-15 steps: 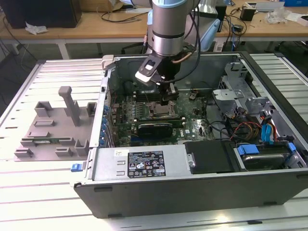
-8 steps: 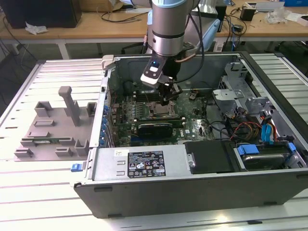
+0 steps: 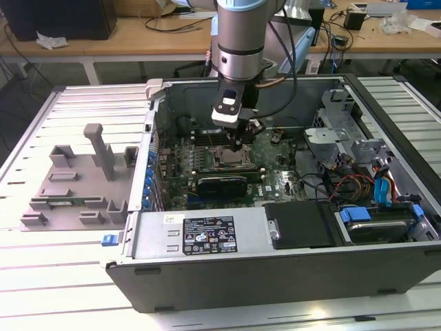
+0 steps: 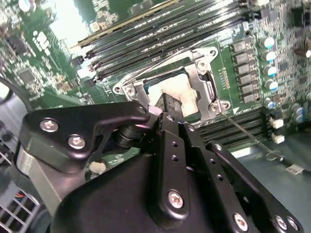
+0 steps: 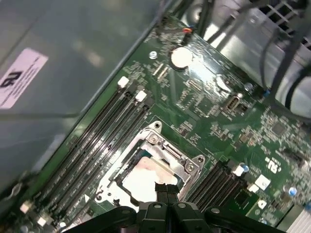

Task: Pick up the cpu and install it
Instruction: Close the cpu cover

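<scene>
So the setup: a slatted metal table (image 3: pixel 69 276) with wooden desks (image 3: pixel 103 41) and a mess of cables behind it. An open computer case (image 3: pixel 275 269) lies on its side on the table, and a grey plastic fixture tray (image 3: pixel 69 186) sits on the slats toward the exterior view's left of the case, just beside its wall.

My arm comes straight down into the case, and my claw (image 3: pixel 242 141) hangs over the green motherboard (image 5: pixel 214 111), right above the socket frame (image 5: pixel 182 160).

The cpu (image 5: pixel 143 174) is lying flat inside that frame, shiny pale top facing up, with the metal rim all around it. In the first wrist view my fingertips (image 5: pixel 160 188) are pressed together, side by side, with nothing pinched between them (so clenched on air, not gripping the chip). They sit over the edge of the cpu nearest my wrist, very close to its top. Whether they actually touch it or hover a hair above, I can't tell from either wrist view.

In the second wrist view it's the same story: the chip sits in the socket just past the tip of my claw.

Black memory slots (image 5: pixel 104 131) run along both sides of the socket, and a round coin battery (image 5: pixel 181 57) sits farther out on the board, well apart from the claw.
</scene>
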{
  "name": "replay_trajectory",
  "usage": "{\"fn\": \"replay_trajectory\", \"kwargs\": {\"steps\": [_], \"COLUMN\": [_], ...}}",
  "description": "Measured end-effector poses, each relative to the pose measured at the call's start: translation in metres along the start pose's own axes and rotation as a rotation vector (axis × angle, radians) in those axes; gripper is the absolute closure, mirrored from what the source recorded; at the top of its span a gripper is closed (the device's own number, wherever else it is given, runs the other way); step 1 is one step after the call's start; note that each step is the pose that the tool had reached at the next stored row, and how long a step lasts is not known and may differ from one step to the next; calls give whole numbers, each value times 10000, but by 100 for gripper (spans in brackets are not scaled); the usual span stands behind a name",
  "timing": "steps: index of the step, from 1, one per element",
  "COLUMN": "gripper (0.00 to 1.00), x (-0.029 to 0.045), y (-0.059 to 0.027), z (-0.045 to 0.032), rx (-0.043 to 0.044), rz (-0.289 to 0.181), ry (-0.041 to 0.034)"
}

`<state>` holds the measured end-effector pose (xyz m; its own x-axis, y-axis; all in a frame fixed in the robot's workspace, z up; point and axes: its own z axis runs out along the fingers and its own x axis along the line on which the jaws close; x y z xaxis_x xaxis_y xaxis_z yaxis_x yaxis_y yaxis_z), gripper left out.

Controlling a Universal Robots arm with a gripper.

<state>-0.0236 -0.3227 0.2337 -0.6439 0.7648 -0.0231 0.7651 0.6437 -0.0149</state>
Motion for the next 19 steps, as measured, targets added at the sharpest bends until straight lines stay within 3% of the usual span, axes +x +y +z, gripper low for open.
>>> {"fn": "replay_trajectory", "kwargs": {"steps": [8,19], "gripper": [89,89], "x": [0,0], "y": [0,0], "z": [0,0], "rx": [-50,-104], "rz": [-2146,-4496], "ry": [-32,-67]}}
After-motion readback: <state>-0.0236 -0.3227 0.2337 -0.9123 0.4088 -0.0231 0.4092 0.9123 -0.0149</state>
